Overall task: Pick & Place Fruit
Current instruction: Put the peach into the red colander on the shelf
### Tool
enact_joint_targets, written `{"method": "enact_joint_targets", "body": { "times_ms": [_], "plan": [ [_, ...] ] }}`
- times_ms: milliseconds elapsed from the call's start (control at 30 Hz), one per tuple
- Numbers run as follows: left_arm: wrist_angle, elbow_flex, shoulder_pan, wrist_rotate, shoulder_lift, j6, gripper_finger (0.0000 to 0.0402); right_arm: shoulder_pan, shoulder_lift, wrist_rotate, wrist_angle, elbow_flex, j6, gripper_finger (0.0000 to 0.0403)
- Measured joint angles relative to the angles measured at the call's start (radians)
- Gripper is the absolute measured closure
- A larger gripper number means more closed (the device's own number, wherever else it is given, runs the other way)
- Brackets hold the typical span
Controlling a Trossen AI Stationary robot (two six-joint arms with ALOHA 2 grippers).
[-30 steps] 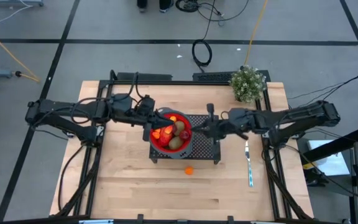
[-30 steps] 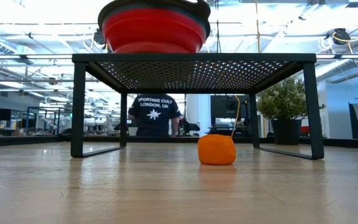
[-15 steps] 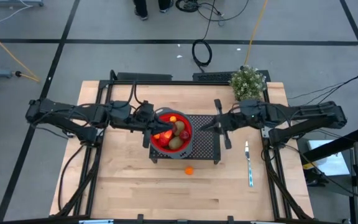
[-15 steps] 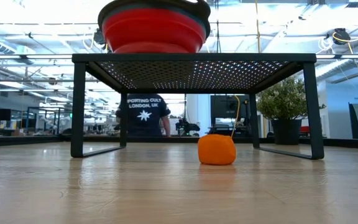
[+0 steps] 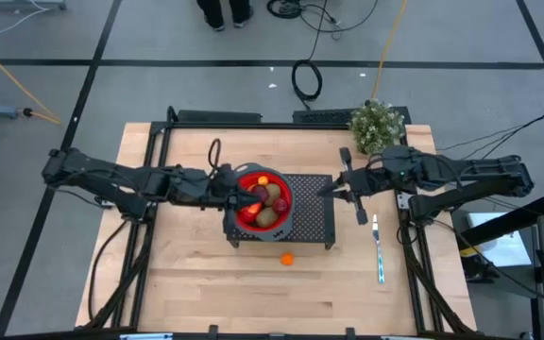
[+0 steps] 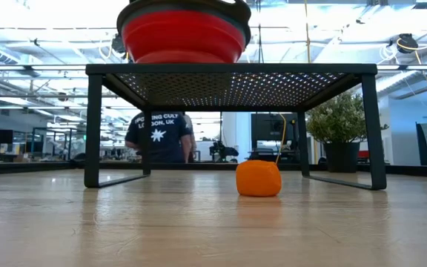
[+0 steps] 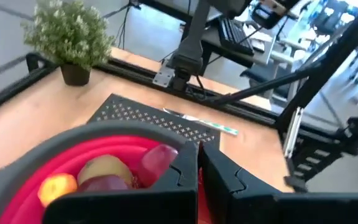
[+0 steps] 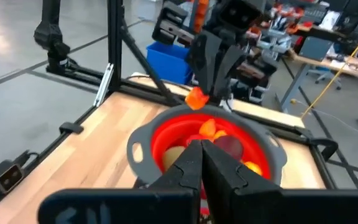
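A red bowl with a grey rim (image 5: 261, 201) stands on a black perforated stand (image 5: 310, 222) and holds several toy fruit pieces (image 5: 270, 200): brown, dark red, orange. One orange ball (image 5: 287, 258) lies on the table before the stand. My left gripper (image 5: 237, 196) is shut at the bowl's left rim, above it, and its wrist view shows nothing between its fingers (image 7: 197, 158). My right gripper (image 5: 327, 189) is shut above the stand, to the right of the bowl, and points at the bowl (image 8: 201, 149). My left gripper: in the right wrist view a small orange bit (image 8: 196, 98) shows right at its fingertips, above the bowl's rim. I cannot tell whether the fingers touch it.
A potted plant (image 5: 376, 126) stands at the far right corner. A thin pale-handled utensil (image 5: 378, 247) lies right of the stand. The low view shows the open space under the stand (image 6: 232, 70). A person in a dark shirt (image 6: 158, 137) walks in the room behind.
My right gripper has drawn back from the bowl toward the table's right edge and risen a little. My left gripper has swung toward the near edge, from over the bowl's far left rim to its left rim, rolling somewhat. The fruit and the bowl have stayed put.
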Motion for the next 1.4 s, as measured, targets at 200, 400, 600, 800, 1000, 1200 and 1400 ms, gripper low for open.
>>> {"method": "enact_joint_targets", "body": {
  "times_ms": [200, 400, 600, 800, 1000, 1200, 1400],
  "plan": [
    [0.002, 0.000, -0.013, -0.035, 0.035, 0.113, 0.0401, -0.001, -0.037, -0.078, -0.059, -0.001, 0.025, 0.0403],
    [0.005, 0.000, -0.003, -0.057, 0.033, 0.131, 0.0401, -0.006, -0.107, -0.076, -0.033, -0.075, 0.046, 0.0403],
    [0.005, 0.000, -0.002, -0.057, 0.033, 0.138, 0.0402, -0.005, -0.195, -0.073, 0.054, -0.200, 0.074, 0.0403],
    [-0.051, 0.000, 0.001, -0.154, 0.016, 0.201, 0.0401, -0.005, -0.272, -0.073, 0.094, -0.293, 0.063, 0.0403],
    [-0.071, -0.001, 0.034, -0.145, -0.002, 0.181, 0.0402, -0.005, -0.353, -0.074, 0.096, -0.362, 0.104, 0.0403],
    [-0.082, 0.000, 0.050, -0.141, -0.016, 0.180, 0.0402, -0.005, -0.443, -0.074, 0.095, -0.410, 0.146, 0.0403],
    [-0.103, 0.000, 0.072, -0.141, -0.017, 0.161, 0.0402, -0.005, -0.525, -0.072, 0.095, -0.465, 0.132, 0.0403]
  ]
}}
